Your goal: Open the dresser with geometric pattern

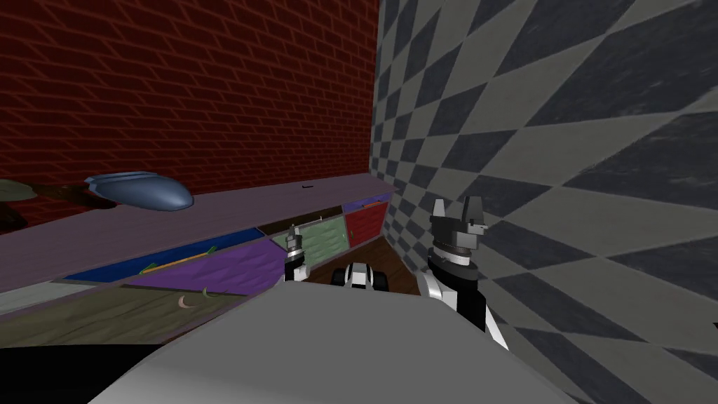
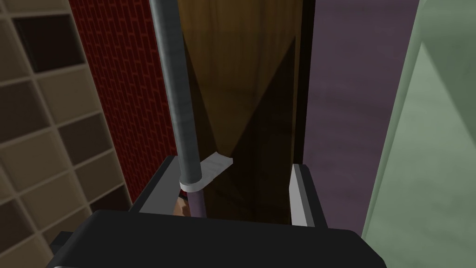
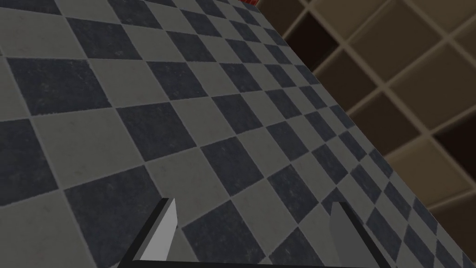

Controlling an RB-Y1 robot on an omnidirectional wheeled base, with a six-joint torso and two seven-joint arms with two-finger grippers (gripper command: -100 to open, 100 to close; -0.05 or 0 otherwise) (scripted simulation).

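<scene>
The long, low dresser point(image 1: 210, 210) runs along the brick wall, with a purple top and fronts in blue, violet, green and red panels. My left gripper point(image 1: 293, 235) is at the brown drawer front above the green panel point(image 1: 322, 238). In the left wrist view a grey bar handle point(image 2: 179, 93) on a brown wooden front point(image 2: 241, 93) stands between the left gripper's point(image 2: 232, 165) open fingers. The bar is close against one finger point(image 2: 160, 186) and well clear of the other. My right gripper point(image 1: 456, 205) is raised to the right, and its fingers point(image 3: 253, 204) stand open and empty before the chequered wall.
A blue oblong object point(image 1: 144, 191) and a small dark item point(image 1: 307, 186) lie on the dresser's top. The red brick wall point(image 1: 210, 84) rises behind it. The grey chequered wall point(image 1: 561, 140) closes in on the right, near my right arm. Wooden floor point(image 1: 375, 256) shows in the corner.
</scene>
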